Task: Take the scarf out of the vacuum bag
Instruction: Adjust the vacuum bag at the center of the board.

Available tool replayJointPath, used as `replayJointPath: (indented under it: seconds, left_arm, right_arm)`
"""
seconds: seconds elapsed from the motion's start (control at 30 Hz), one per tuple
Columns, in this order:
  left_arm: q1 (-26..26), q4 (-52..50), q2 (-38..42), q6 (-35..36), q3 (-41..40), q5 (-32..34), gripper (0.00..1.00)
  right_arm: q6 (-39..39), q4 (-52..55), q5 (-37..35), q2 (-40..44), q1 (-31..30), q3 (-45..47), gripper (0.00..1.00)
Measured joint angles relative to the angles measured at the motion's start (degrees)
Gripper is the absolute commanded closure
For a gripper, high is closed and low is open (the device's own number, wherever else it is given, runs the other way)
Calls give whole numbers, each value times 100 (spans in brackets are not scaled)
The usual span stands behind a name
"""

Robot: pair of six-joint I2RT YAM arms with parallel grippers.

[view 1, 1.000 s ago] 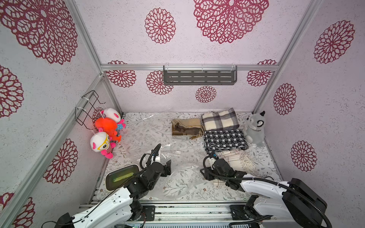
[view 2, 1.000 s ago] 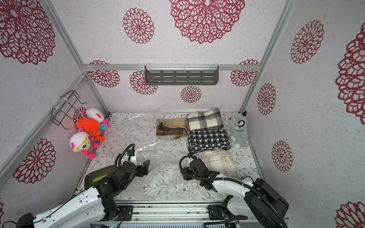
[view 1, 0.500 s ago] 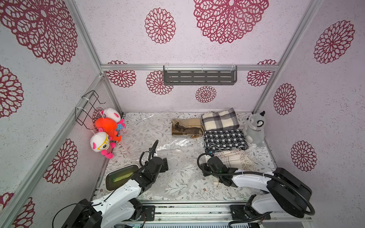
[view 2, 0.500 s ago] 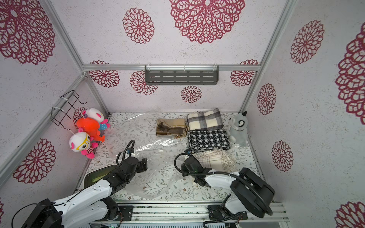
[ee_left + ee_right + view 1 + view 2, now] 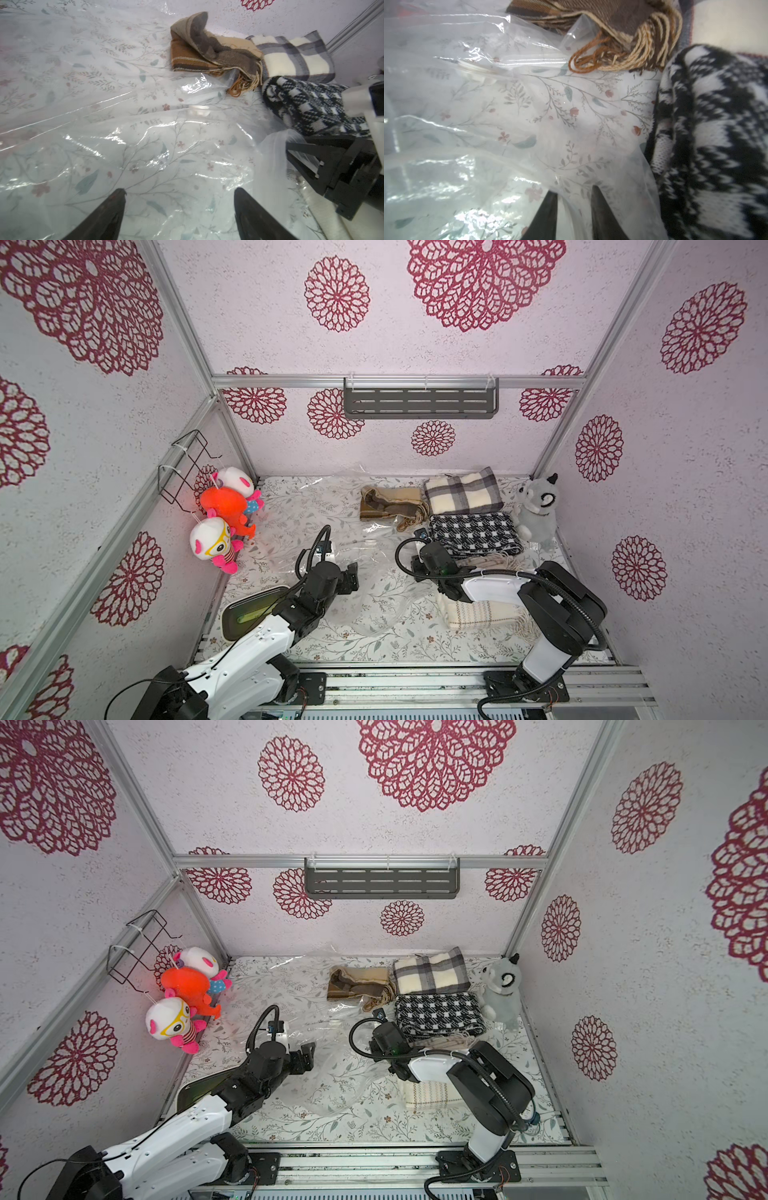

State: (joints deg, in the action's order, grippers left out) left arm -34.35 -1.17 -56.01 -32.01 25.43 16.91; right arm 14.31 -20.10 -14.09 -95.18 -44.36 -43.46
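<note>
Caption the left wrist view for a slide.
Left gripper, jaws open, over clear crinkly plastic vacuum bag; brown fringed scarf beyond.

Clear vacuum bag [image 5: 370, 605] on floral table [image 5: 374, 651], cream scarf [image 5: 473, 614] just beside.

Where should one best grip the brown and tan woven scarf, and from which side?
Probably its raised, rumpled top fold, from above, pinched across the ridge: that fold of the brown and tan woven scarf stands up, while the fringe lies loose and thin.
</note>
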Motion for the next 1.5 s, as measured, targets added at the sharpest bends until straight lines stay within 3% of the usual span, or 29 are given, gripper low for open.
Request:
replayJointPath:
  seconds: [0.23,0.3,0.47,0.63,0.77,0.9,1.1,1.27,1.5]
  left_arm:
    - [11,293,-656,404,682,-518,15]
    - [24,398,-1049,459,815,-765,17]
    - [-9,710,-1681,437,704,-1609,25]
    - [-605,702,-1565,284,341,-1637,31]
    - [-973,708,-1497,-11,125,-1523,37]
    - [-1169,310,-1543,-282,188,-1082,47]
    - [-1731,-11,-1718,-682,291,-474,48]
    - [-2002,-192,-1558,-1016,-35,-249,46]
    - [-2391,-743,-452,-1272,-96,-195,37]
  right_arm:
    - [-68,-323,533,1342,4,981,54]
    - [-22,-315,546,1657,28,1143,44]
    - [46,-212,573,2315,120,1449,29]
    - [195,-87,730,2852,157,1432,26]
    - [428,-131,1016,2214,157,647,27]
    - [643,-240,1495,671,149,-649,38]
    - [828,13,2140,-1279,-98,-2159,45]
    - [852,337,2216,-1543,-518,-1998,47]
    - [1067,-398,2081,-1231,-619,-691,47]
